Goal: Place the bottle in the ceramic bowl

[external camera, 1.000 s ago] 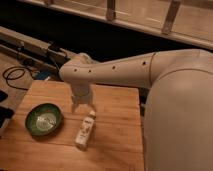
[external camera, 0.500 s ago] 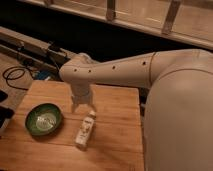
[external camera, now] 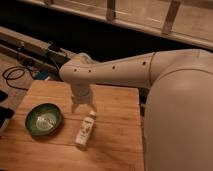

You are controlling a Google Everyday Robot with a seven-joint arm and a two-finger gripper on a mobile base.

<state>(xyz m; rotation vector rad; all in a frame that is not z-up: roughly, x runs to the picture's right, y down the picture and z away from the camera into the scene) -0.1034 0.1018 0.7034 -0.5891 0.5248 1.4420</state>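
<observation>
- Your gripper (external camera: 84,107) is hanging over the wooden table (external camera: 118,131), fingers spread apart, just at 12 o'clock of the bottle (external camera: 86,131).
- The bottle is lying flat, with the ceramic bowl (external camera: 35,113) sitting nearby at its 9 o'clock.

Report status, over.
End effector open, over cap end of bottle. Bottle lying on table beside bowl, not in it. Nothing between them.

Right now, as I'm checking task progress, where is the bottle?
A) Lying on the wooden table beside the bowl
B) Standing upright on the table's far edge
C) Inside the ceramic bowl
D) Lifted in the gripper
A: the bottle lies flat on the wooden table, apart from the ceramic bowl and to its right in the camera view, with the open gripper poised just over its cap end.
</observation>
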